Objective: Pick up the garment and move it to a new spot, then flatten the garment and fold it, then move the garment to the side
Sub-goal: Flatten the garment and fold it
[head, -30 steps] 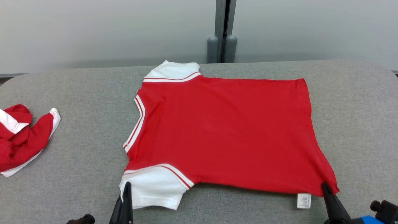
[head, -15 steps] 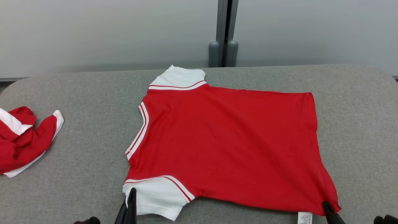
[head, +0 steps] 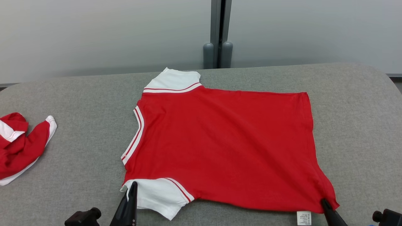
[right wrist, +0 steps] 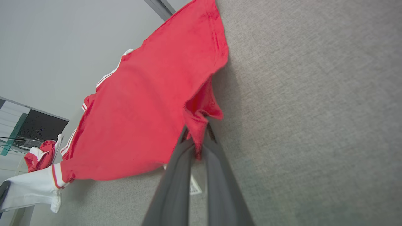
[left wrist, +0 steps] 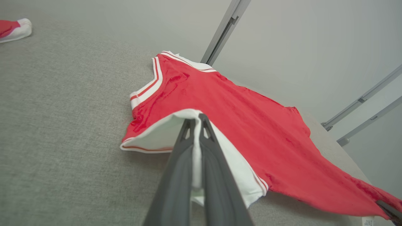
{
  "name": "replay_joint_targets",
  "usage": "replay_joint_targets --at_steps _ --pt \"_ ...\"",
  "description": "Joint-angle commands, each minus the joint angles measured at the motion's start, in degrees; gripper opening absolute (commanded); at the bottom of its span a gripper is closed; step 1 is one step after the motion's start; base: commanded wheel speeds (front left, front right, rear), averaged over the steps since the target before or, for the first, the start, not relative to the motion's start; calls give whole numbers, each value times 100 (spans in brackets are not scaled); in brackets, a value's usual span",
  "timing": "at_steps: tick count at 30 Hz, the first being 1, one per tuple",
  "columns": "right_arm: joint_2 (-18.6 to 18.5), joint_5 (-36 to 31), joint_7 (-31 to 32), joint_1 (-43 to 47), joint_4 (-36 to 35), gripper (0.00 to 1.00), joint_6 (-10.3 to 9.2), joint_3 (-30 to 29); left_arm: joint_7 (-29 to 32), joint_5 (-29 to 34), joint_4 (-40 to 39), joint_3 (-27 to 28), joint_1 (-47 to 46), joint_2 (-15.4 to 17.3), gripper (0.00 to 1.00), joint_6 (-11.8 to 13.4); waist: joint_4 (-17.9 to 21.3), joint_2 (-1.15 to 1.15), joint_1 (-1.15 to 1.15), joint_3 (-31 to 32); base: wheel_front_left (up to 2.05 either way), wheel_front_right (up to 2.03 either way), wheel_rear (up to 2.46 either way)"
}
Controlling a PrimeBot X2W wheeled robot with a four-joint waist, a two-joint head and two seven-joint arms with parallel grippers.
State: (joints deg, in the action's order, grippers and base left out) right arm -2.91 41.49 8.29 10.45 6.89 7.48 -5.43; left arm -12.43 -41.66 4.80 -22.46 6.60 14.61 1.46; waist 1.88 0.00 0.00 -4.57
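On the nubby grey fabric surface (head: 75, 94), the soft red tee (head: 220, 147) is spread mostly flat. Its white sleeve (head: 157, 194) is pinched tight by the left gripper (left wrist: 196, 118), and its rumpled hem corner (head: 328, 194) by the right gripper (right wrist: 195, 133).

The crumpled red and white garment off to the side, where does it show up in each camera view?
Head view: the crumpled garment lies at the left edge, apart from the spread shirt.
Left wrist view: the crumpled garment peeks in at the top left corner.
Right wrist view: the crumpled garment sits small at the lower left, just above the white sleeve.
Shared landmark: that white sleeve, pinched by the left claw.
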Motion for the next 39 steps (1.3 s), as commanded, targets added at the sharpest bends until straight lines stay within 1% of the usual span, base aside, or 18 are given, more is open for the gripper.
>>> replay_joint_targets --at_steps 1,12,18,30,39 --pt "-3 36 10 -118 47 0 3 16 21 24 31 12 -138 44 0 -22 11 0 0 -8 0 0 0" --pt "-2 44 165 -418 205 0 3 19 278 100 336 -40 -764 252 0 -201 85 0 0 -63 0 0 0" --pt "-2 71 256 -629 254 0 3 -12 433 152 616 -121 -1240 269 0 -308 116 0 0 -149 0 0 0" --pt "-3 305 347 -1156 312 0 3 -31 647 237 1459 -228 -2408 303 0 -601 210 0 0 -585 0 0 0" --pt "-3 322 266 -1771 473 0 3 127 598 255 2229 -331 -3136 223 0 -740 361 0 0 -827 0 0 0"
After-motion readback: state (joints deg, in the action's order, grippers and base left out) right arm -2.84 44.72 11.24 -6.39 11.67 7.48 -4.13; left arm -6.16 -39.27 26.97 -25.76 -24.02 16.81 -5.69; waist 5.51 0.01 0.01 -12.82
